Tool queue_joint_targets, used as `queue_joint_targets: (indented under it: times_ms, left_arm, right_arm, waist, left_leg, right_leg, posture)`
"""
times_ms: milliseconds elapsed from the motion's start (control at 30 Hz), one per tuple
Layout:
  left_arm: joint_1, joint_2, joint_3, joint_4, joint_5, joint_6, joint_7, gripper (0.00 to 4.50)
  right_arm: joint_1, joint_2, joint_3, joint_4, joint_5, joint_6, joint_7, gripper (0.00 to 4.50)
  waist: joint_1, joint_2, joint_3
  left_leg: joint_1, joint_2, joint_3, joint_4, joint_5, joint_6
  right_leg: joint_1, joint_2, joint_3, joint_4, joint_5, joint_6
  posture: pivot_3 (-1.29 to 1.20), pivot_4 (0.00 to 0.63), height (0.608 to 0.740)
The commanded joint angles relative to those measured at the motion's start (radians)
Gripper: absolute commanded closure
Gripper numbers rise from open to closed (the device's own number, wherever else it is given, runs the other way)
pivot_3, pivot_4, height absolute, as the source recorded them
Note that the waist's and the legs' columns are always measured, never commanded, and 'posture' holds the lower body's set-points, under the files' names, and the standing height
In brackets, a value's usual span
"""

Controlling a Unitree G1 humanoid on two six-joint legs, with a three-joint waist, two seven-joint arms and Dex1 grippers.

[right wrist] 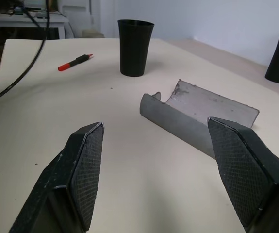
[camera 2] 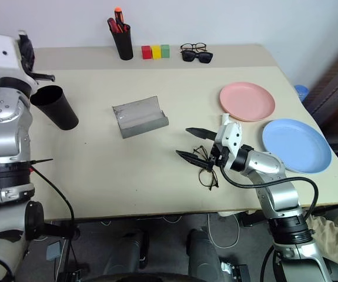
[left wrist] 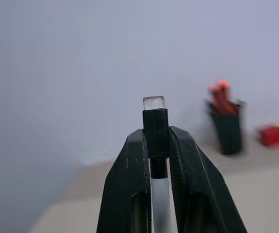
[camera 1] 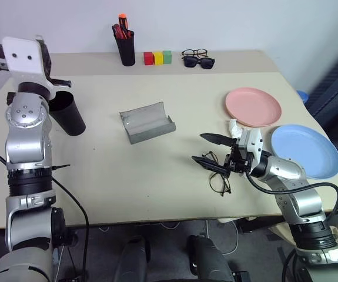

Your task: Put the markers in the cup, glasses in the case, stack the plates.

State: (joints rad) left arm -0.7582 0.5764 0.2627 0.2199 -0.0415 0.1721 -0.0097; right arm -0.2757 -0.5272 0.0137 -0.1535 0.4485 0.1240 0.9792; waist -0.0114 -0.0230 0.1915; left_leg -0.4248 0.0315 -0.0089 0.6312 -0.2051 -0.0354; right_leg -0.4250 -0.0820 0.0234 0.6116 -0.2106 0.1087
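L hand clamped on what's prob. a marker; R hand apart over glasses.

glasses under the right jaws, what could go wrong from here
1. The glasses are thin wire lying flat; the right gripper, jaws open well above them, could bend the frame or slip off it.
2. The open case looks light, so it may slide when loaded.
3. The blue plate lies beside that arm, which might nudge it.
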Motion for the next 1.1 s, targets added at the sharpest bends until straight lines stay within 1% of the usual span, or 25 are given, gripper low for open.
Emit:
queue_joint_targets:
  times_ms: [33, 267, 433, 533, 567, 600, 633, 667, 767, 833, 900, 967, 1033, 1100]
  left_arm:
    - [-0.021, 0.006, 0.022, 0.082, 0.04, -0.086, 0.059, 4.45]
    - [0.047, -0.039, 0.001, 0.17, 0.066, -0.197, 0.111, 4.45]
    - [0.105, -0.067, -0.015, 0.174, 0.082, -0.249, 0.116, 4.45]
    - [0.124, -0.08, -0.014, 0.164, 0.076, -0.262, 0.11, 3.12]
    - [0.128, -0.091, -0.007, 0.152, 0.06, -0.263, 0.105, 2.57]
    - [0.134, -0.101, 0.002, 0.13, 0.039, -0.267, 0.095, 2.16]
    - [0.139, -0.111, 0.013, 0.106, 0.017, -0.264, 0.086, 1.58]
    - [0.143, -0.117, 0.021, 0.089, 0.003, -0.261, 0.079, 1.58]
    - [0.168, -0.157, 0.081, -0.047, -0.128, -0.145, 0.055, 1.58]
    - [0.194, -0.167, 0.135, -0.149, -0.227, -0.025, 0.052, 1.58]
    - [0.235, -0.167, 0.258, -0.266, -0.38, 0.158, 0.105, 1.58]
    - [0.271, -0.16, 0.364, -0.341, -0.49, 0.295, 0.162, 1.58]
    - [0.314, -0.15, 0.431, -0.399, -0.536, 0.377, 0.204, 1.58]
    - [0.37, -0.139, 0.473, -0.449, -0.562, 0.455, 0.233, 1.58]
  right_arm:
    - [-0.008, 0.007, -0.014, -0.024, 0.003, -0.014, -0.009, 1.05]
    - [-0.003, 0.003, -0.019, -0.045, 0.005, -0.002, -0.026, 1.05]
    - [0.005, -0.007, -0.027, -0.062, 0.012, 0.011, -0.038, 1.05]
    - [0.004, -0.011, -0.034, -0.064, 0.014, 0.017, -0.039, 1.05]
    - [0.004, -0.013, -0.036, -0.063, 0.015, 0.019, -0.039, 1.05]
    - [0.004, -0.014, -0.038, -0.063, 0.017, 0.022, -0.038, 1.05]
    - [0.004, -0.016, -0.04, -0.062, 0.018, 0.023, -0.038, 1.05]
    - [0.004, -0.016, -0.041, -0.062, 0.019, 0.025, -0.037, 1.05]
    - [0.002, -0.016, -0.042, -0.054, 0.019, 0.023, -0.032, 1.05]
    - [0.0, -0.014, -0.041, -0.046, 0.017, 0.02, -0.028, 1.05]
    - [-0.005, -0.007, -0.036, -0.025, 0.012, 0.008, -0.02, 1.05]
    - [-0.012, -0.002, -0.03, -0.004, 0.006, -0.005, -0.012, 1.05]
    - [-0.019, 0.004, -0.025, 0.015, 0.004, -0.016, -0.004, 1.05]
    - [-0.032, 0.012, -0.018, 0.035, 0.002, -0.025, 0.005, 1.05]
  waist:
    - [-0.002, 0.0, 0.0]
    - [0.001, 0.0, 0.0]
    - [0.001, 0.0, 0.0]
    - [0.0, 0.0, 0.0]
    - [0.001, 0.0, 0.0]
    - [0.001, 0.0, 0.0]
    - [0.001, 0.0, 0.0]
    - [0.001, 0.0, 0.0]
    - [0.0, 0.0, 0.0]
    - [-0.005, 0.0, 0.0]
    - [-0.01, 0.0, 0.0]
    - [-0.014, 0.0, 0.0]
    - [-0.012, 0.0, 0.0]
    - [-0.007, -0.001, 0.0]
  left_leg:
    - [0.0, 0.0, 0.0, 0.0, 0.0, 0.0]
    - [0.0, 0.0, 0.0, 0.0, 0.0, -0.001]
    - [0.0, 0.0, 0.0, 0.0, 0.0, -0.001]
    - [0.0, 0.0, 0.0, 0.0, 0.0, -0.001]
    - [0.0, 0.0, 0.0, 0.0, 0.0, -0.001]
    - [0.0, 0.0, 0.0, 0.0, 0.0, -0.001]
    - [0.0, 0.0, 0.0, 0.0, 0.0, -0.001]
    - [0.0, 0.0, 0.0, 0.0, 0.0, -0.001]
    - [0.0, 0.0, 0.0, 0.0, 0.0, -0.001]
    - [0.0, 0.0, 0.0, 0.0, 0.0, -0.001]
    - [0.001, 0.0, 0.0, 0.0, 0.0, -0.001]
    - [0.002, 0.001, 0.0, -0.001, 0.0, -0.001]
    - [0.003, 0.001, 0.0, -0.001, 0.0, -0.001]
    - [0.003, 0.001, 0.0, 0.0, 0.0, -0.001]
  right_leg:
    - [0.0, 0.0, 0.0, 0.0, 0.0, 0.0]
    - [0.0, 0.0, 0.0, 0.001, 0.0, 0.001]
    - [0.0, 0.0, 0.0, 0.001, 0.0, 0.001]
    - [0.0, 0.0, 0.0, 0.001, 0.0, 0.001]
    - [0.0, 0.0, 0.0, 0.001, 0.0, 0.001]
    - [0.0, 0.0, 0.0, 0.001, 0.0, 0.001]
    - [0.0, 0.0, 0.0, 0.001, 0.0, 0.001]
    - [0.0, 0.0, 0.0, 0.001, 0.0, 0.001]
    - [0.0, 0.0, 0.0, 0.001, 0.0, 0.001]
    - [0.0, 0.0, 0.0, 0.001, 0.0, 0.001]
    - [0.0, 0.0, 0.0, 0.002, 0.0, 0.001]
    - [0.0, 0.0, 0.0, 0.002, 0.0, 0.001]
    - [0.0, 0.001, 0.0, 0.003, 0.0, 0.001]
    - [0.0, 0.001, 0.0, 0.004, 0.0, 0.001]
  posture:
    - [0.0, 0.15, 0.74]
    - [0.0, 0.15, 0.74]
    - [0.0, 0.15, 0.74]
    - [0.0, 0.15, 0.74]
    - [0.0, 0.15, 0.74]
    - [0.0, 0.15, 0.74]
    - [0.0, 0.15, 0.74]
    - [0.0, 0.15, 0.74]
    - [0.0, 0.15, 0.74]
    - [0.0, 0.15, 0.74]
    - [0.0, 0.15, 0.74]
    - [0.0, 0.15, 0.74]
    - [0.0, 0.15, 0.74]
    - [0.0, 0.15, 0.74]
